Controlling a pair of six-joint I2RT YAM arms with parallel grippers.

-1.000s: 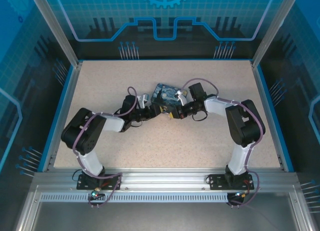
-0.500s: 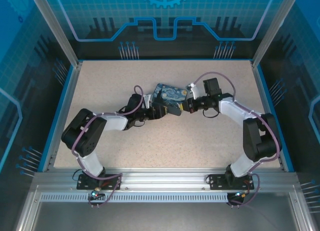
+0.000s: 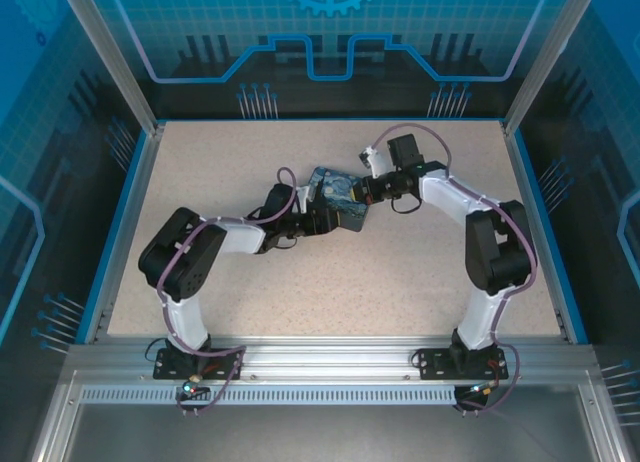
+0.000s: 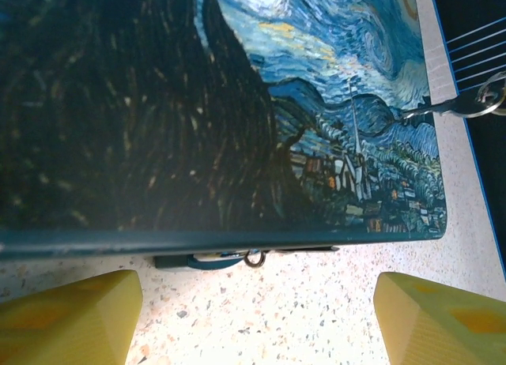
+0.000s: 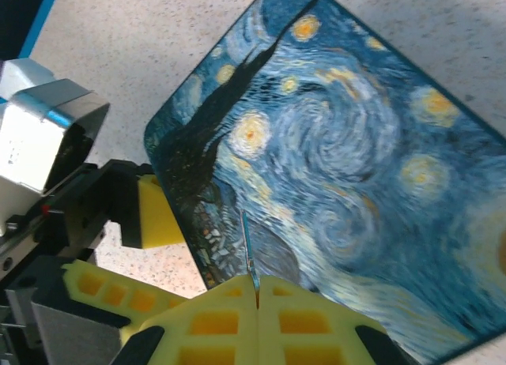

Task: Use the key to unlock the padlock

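Yellow right fingers [image 5: 225,298] pinch shut on the end of the thin dark grey metal key [image 5: 248,246], above the blue-and-yellow swirl-painted box [image 5: 348,144]; pushed off-axis it could pivot or slip. Yellow left fingers [image 4: 71,317] gape wide, holding nothing, so the box might slide on the speckled beige bench [image 3: 420,272]. The padlock I cannot pick out. Blue panelled walls [image 3: 330,42] close round.

Right claw [image 5: 257,292]: yellow ribbed fingers pressed together at the lower edge, pinching the key [image 5: 248,250], whose thin grey blade stands up from the seam over the dark lower part of the painted box [image 5: 340,144]; contact between blade and box cannot be made out. Painted box: blue-and-yellow swirl lid, lying on the speckled bench [image 5: 142,57]. Left claw [image 5: 134,242]: black body with silver-grey housing [image 5: 47,132], one yellow finger [image 5: 154,211] just beside the box's left edge.
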